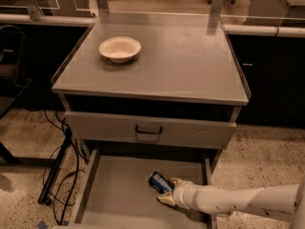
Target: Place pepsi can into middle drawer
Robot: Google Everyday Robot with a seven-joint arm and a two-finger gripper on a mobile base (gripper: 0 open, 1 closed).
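The pepsi can (pixel 159 181), blue with a silver end, lies on its side on the floor of the open middle drawer (pixel 116 190), right of the drawer's middle. My gripper (pixel 167 191) reaches in from the lower right on a white arm. Its cream fingertips (pixel 167 199) are at the can's right end, and they hide part of the can.
A cream round bowl (pixel 119 48) sits on the cabinet's grey top (pixel 190 61). Above the open drawer is a shut drawer front with a dark loop handle (pixel 148 130). Black cables and a stand leg (pixel 57 171) lie on the floor left of the cabinet.
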